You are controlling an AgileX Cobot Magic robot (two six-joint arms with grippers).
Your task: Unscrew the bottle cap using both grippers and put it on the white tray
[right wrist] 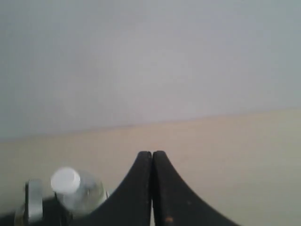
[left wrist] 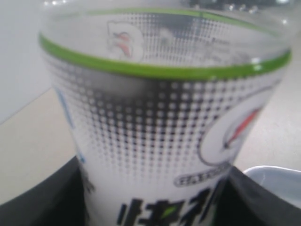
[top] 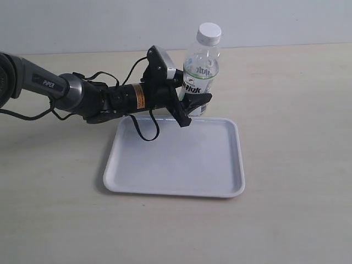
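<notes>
The clear bottle (top: 201,71) with its white-and-green label stands upright on the table just behind the white tray's (top: 176,159) far edge. The white ribbed bottle cap (top: 209,33) sits on its neck. My left gripper (top: 192,107) reaches in from the left and is shut on the bottle's lower body. In the left wrist view the bottle (left wrist: 160,117) fills the picture, and black fingers (left wrist: 42,197) press both sides of the label. My right gripper (right wrist: 152,153) is shut with nothing in it, high above the table. It sees the cap (right wrist: 66,180) and bottle (right wrist: 84,195) from above, well off to one side.
The beige table (top: 297,110) spreads around the tray, with a pale wall (top: 82,22) behind it. The left arm and its black cable (top: 144,129) lie over the tray's far left corner. A corner of the tray (left wrist: 277,176) shows in the left wrist view.
</notes>
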